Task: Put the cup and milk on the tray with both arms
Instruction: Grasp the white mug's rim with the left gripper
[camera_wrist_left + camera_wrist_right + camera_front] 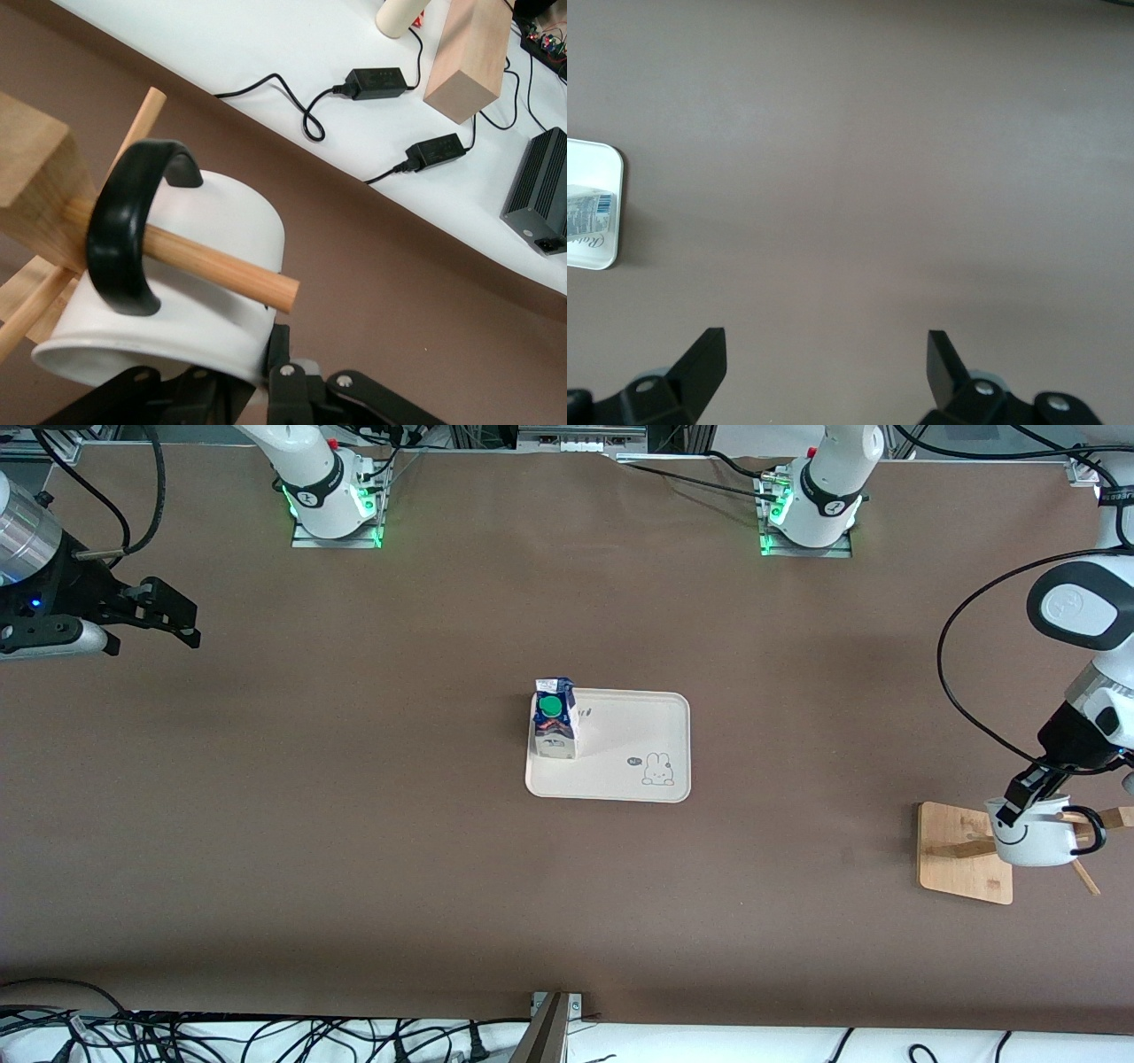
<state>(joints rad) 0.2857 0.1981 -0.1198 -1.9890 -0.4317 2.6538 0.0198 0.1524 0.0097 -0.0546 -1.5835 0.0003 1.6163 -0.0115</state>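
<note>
Front view: milk on tray. Left gripper jaws clamp cup rim; handle round rack peg, may snag lifting. Right gripper jaws wide, empty, waiting.

A wooden rack with a square base is seen at about four o'clock on the brown table, toward the left arm's end. A wooden peg of the rack is shown. Black cables are laid at six o'clock, off the table edge.
</note>
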